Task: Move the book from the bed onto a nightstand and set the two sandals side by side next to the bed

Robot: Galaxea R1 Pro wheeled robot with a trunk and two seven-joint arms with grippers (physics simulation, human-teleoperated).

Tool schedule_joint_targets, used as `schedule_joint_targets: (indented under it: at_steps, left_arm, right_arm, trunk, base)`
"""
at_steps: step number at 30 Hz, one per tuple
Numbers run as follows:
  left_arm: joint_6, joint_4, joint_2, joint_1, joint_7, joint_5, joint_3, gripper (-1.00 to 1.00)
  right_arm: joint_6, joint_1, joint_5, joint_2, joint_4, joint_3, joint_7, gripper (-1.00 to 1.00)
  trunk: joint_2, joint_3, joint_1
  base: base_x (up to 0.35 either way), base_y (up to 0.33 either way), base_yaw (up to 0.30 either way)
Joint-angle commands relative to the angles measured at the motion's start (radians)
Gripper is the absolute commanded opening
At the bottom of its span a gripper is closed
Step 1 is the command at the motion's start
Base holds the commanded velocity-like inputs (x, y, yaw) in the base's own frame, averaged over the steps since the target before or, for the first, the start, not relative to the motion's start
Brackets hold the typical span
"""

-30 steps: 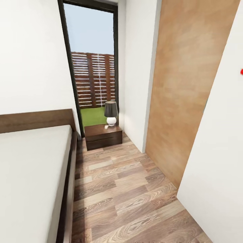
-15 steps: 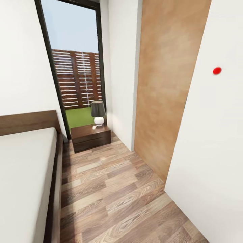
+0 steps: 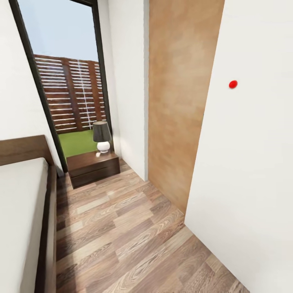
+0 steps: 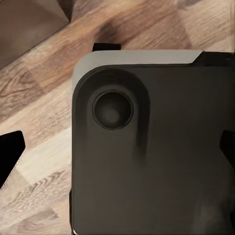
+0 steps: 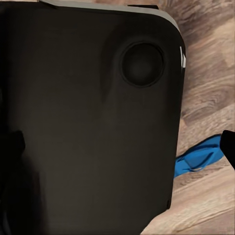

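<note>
Brown wood-grain planks make up the floor (image 3: 134, 240), and over them each wrist camera looks down on a smooth, dark, round-cornered panel of the robot's base (image 4: 152, 156), beside which one bright blue sandal (image 5: 198, 157) lies flat on the boards; whether the left or right jaws are open or closed I cannot tell. At the left of the head view runs the bed (image 3: 24, 211), plain light-grey mattress in a dark-brown frame. Farther off the boxy dark-wood nightstand (image 3: 93, 167) carries a lamp (image 3: 101, 137) with a dark shade and round white base, before tall dark-framed glass (image 3: 65, 81).
</note>
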State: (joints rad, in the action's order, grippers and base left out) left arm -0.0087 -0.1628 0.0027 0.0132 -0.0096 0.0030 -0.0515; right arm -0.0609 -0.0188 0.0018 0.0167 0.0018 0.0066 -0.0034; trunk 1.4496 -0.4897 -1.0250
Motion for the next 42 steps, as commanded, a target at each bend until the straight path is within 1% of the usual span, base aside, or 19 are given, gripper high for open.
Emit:
schedule_joint_targets:
  at_steps: [1, 17, 21, 25, 32, 42]
  left_arm:
    - [-0.001, -0.004, -0.001, 0.001, -0.001, 0.000, -0.005, 1.00]
    - [-0.001, -0.021, -0.005, 0.001, -0.001, -0.001, -0.005, 1.00]
    - [-0.001, -0.028, -0.006, 0.001, -0.001, -0.001, -0.004, 1.00]
    - [-0.001, -0.051, -0.006, 0.001, -0.001, -0.001, -0.004, 1.00]
    - [0.000, -0.082, -0.006, 0.001, -0.001, -0.001, -0.005, 1.00]
    - [0.000, -0.086, -0.006, 0.001, -0.001, 0.000, -0.005, 1.00]
  right_arm:
    - [-0.003, -0.001, 0.000, 0.000, 0.001, 0.000, 0.000, 1.00]
    - [-0.005, -0.001, 0.001, 0.000, 0.000, 0.000, -0.001, 1.00]
    - [-0.018, -0.001, -0.001, 0.000, 0.000, -0.001, 0.000, 1.00]
    - [-0.035, -0.001, -0.006, -0.001, -0.001, -0.004, 0.000, 1.00]
    - [-0.039, -0.001, -0.009, -0.001, -0.002, -0.007, 0.001, 1.00]
    - [-0.039, -0.001, -0.009, -0.001, -0.002, -0.008, 0.005, 1.00]
  trunk:
    - [0.000, -0.001, 0.000]
    - [0.000, -0.007, 0.000]
    - [0.000, -0.007, 0.000]
    - [0.000, -0.007, 0.000]
    - [0.000, -0.007, 0.000]
    - [0.000, -0.007, 0.000]
  base:
    - [0.000, 0.000, -0.258]
    - [0.000, 0.000, -0.259]
    - [0.000, 0.000, -0.271]
    - [0.000, 0.000, -0.274]
    - [0.000, 0.000, -0.275]
    - [0.200, 0.171, -0.275]
